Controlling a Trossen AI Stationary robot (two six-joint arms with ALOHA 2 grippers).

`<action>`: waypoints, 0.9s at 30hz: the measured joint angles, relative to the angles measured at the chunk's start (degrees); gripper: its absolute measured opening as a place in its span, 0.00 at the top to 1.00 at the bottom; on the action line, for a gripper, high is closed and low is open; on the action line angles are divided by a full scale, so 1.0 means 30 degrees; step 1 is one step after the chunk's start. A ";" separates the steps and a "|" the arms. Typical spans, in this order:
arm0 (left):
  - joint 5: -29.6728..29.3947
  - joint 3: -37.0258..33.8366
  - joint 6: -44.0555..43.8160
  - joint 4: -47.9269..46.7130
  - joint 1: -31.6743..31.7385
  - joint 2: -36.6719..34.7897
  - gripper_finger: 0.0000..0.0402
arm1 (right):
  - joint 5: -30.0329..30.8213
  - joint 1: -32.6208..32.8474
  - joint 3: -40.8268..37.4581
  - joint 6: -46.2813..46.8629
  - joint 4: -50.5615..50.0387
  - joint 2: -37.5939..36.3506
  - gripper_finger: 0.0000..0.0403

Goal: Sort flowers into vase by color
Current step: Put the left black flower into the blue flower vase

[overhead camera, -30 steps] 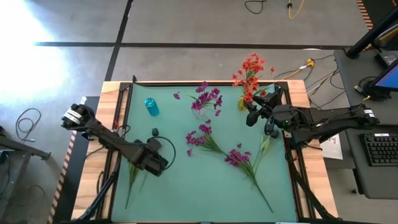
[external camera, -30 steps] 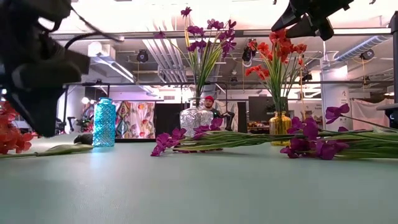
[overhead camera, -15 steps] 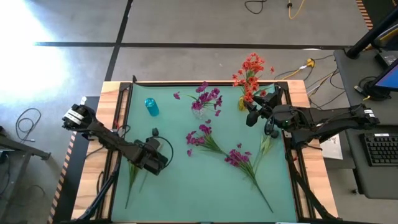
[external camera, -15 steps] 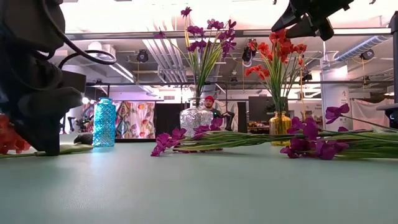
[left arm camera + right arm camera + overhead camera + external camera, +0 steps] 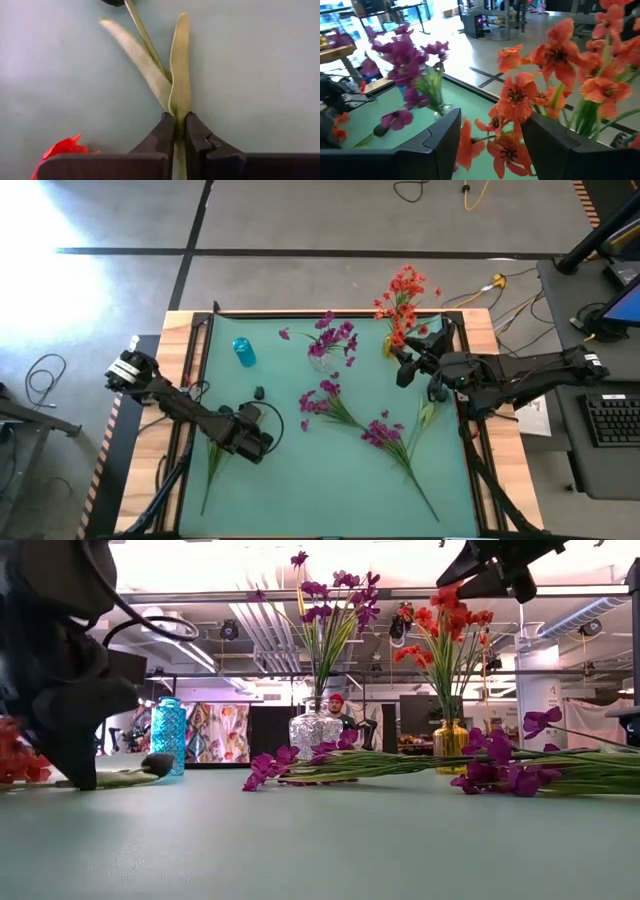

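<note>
A dark-budded flower lies on the green mat, its bud [image 5: 259,393] [image 5: 158,763] pointing toward the far edge and two pale leaves [image 5: 170,70] spread on the mat. My left gripper [image 5: 250,436] [image 5: 176,135] stands over its stem, shut on it. An orange-red flower [image 5: 60,150] [image 5: 15,755] lies beside that gripper. My right gripper [image 5: 405,366] [image 5: 490,145] hangs open and high beside the amber vase [image 5: 450,745] of orange-red flowers [image 5: 402,300]. Purple flowers stand in a clear vase [image 5: 325,352]. Two purple sprays [image 5: 325,402] [image 5: 385,432] lie mid-table. My left gripper pinches the dark-budded flower's stem [image 5: 176,114] between its two fingers, just below the point where the two leaves branch off. The fingers come steeply from above, one on each side of the stem. Bud and leaves rest on the mat.
A blue vase [image 5: 243,352] [image 5: 167,735] stands at the far left of the mat, a little beyond the bud. Green stems [image 5: 213,470] trail toward the near left corner. Another green stem [image 5: 428,415] lies at the right. Bare mat stretches along the near edge.
My left gripper has sunk toward the mat and shut on the dark-budded flower's stem. The bud has shifted a little toward the table's right and now shows clear of the gripper in the low view.
</note>
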 joint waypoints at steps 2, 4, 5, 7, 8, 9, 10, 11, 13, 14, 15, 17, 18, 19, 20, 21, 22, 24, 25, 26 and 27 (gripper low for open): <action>-0.0003 0.0362 0.0120 -0.0509 -0.0174 -0.0212 1.00 | -0.0002 0.0365 0.0000 0.0000 -0.0009 0.0000 0.51; -0.0007 0.0701 0.0708 -0.0601 -0.0346 -0.0493 1.00 | 0.0001 0.0747 0.0000 -0.0007 -0.0035 0.0000 0.51; -0.0007 0.0896 0.1055 -0.0598 -0.0419 -0.0659 1.00 | 0.0015 0.0914 0.0000 -0.0003 -0.0071 0.0000 0.51; -0.0024 0.1348 0.1838 -0.0595 -0.0584 -0.0961 1.00 | 0.0036 0.1223 0.0000 0.0000 -0.0210 0.0000 0.51; -0.0037 0.1610 0.2303 -0.0624 -0.0670 -0.1092 1.00 | 0.0040 0.1351 0.0000 0.0000 -0.0262 0.0000 0.51; -0.0064 0.1871 0.2730 -0.0623 -0.0772 -0.1220 1.00 | 0.0036 0.1482 0.0000 -0.0006 -0.0270 0.0000 0.51; -0.0100 0.2140 0.3191 -0.0641 -0.0845 -0.1332 1.00 | 0.0036 0.1599 0.0000 0.0000 -0.0275 0.0000 0.51; -0.0200 0.2424 0.3629 -0.0664 -0.0940 -0.1474 1.00 | 0.0044 0.1713 0.0000 0.0000 -0.0309 -0.0005 0.51; -0.0919 0.3053 0.4502 -0.0660 -0.1232 -0.1815 1.00 | 0.0044 0.1914 0.0000 -0.0004 -0.0373 -0.0007 0.51; -0.1368 0.3394 0.4956 -0.0653 -0.1377 -0.2037 1.00 | 0.0048 0.2021 0.0000 -0.0003 -0.0406 -0.0007 0.51; -0.1876 0.3774 0.5439 -0.0662 -0.1485 -0.2284 1.00 | 0.0049 0.2128 0.0000 -0.0005 -0.0470 -0.0033 0.51; -0.3145 0.4512 0.6546 -0.0656 -0.1723 -0.2830 1.00 | 0.0051 0.2351 0.0000 -0.0007 -0.0577 -0.0039 0.51; -0.3841 0.4898 0.7130 -0.0660 -0.1813 -0.3145 1.00 | 0.0051 0.2466 0.0000 -0.0001 -0.0697 -0.0044 0.51; -0.4604 0.5246 0.7761 -0.0641 -0.1854 -0.3517 1.00 | 0.0051 0.2586 0.0000 -0.0007 -0.0811 -0.0044 0.51; -0.5433 0.5564 0.8526 -0.0624 -0.1921 -0.3893 1.00 | 0.0048 0.2719 0.0000 -0.0007 -0.0868 -0.0044 0.51; -0.6337 0.5851 0.9535 -0.0609 -0.1995 -0.4285 1.00 | 0.0051 0.2865 0.0000 -0.0007 -0.0874 -0.0043 0.51; -0.7330 0.6076 1.0800 -0.0452 -0.2098 -0.4668 1.00 | 0.0051 0.3026 0.0000 -0.0007 -0.0868 -0.0030 0.51; -0.8850 0.6461 1.3081 -0.0064 -0.2169 -0.5455 1.00 | 0.0046 0.3324 0.0000 -0.0007 -0.0870 -0.0015 0.51; -0.9541 0.6665 1.3834 -0.0004 -0.2146 -0.5884 1.00 | 0.0044 0.3436 0.0000 -0.0007 -0.0867 -0.0007 0.51; -1.0359 0.6814 1.4542 0.0014 -0.2118 -0.6338 1.00 | 0.0044 0.3543 0.0000 -0.0007 -0.0867 -0.0007 0.51; -1.1501 0.6931 1.5260 0.0043 -0.2111 -0.6791 1.00 | 0.0051 0.3638 0.0000 -0.0007 -0.0854 -0.0007 0.51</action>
